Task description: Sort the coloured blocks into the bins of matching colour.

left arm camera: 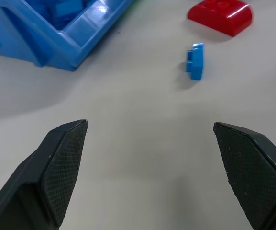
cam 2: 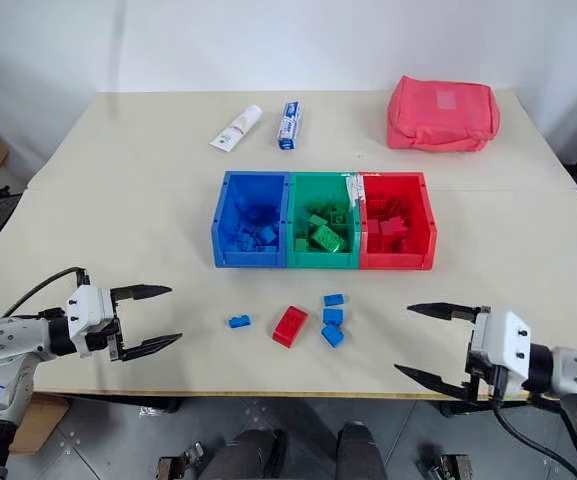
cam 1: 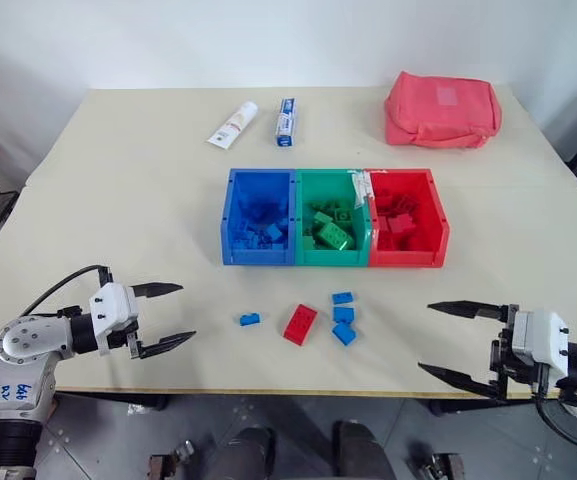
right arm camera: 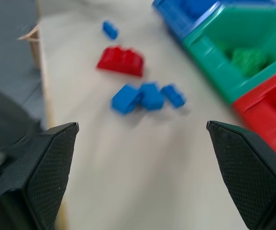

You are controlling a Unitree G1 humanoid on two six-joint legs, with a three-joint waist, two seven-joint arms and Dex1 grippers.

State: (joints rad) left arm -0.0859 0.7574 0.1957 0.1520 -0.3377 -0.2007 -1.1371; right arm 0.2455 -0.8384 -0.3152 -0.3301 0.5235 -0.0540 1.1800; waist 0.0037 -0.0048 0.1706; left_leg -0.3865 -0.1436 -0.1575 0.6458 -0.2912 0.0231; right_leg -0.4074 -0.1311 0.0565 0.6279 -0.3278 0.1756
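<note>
Three joined bins sit mid-table: blue bin (cam 1: 230, 215), green bin (cam 1: 304, 215) and red bin (cam 1: 438, 215), each holding bricks of its own colour. In front of them lie loose blocks: a small blue block (cam 1: 249, 319), a flat red block (cam 1: 300, 323) and three blue blocks (cam 1: 343, 318) clustered together. My left gripper (cam 1: 168, 316) hovers open over the table's front left, pointing toward the small blue block (left arm camera: 195, 60). Near the front right edge my right gripper (cam 1: 448, 340) stands open, empty, facing the blue cluster (right arm camera: 147, 96) and red block (right arm camera: 121, 61).
A white toothpaste tube (cam 1: 233, 124) and a blue-and-white box (cam 1: 285, 122) lie at the back of the table. A pink-red fabric pouch (cam 1: 442, 108) rests at the back right. The table's front edge (cam 1: 298, 392) runs just below the loose blocks.
</note>
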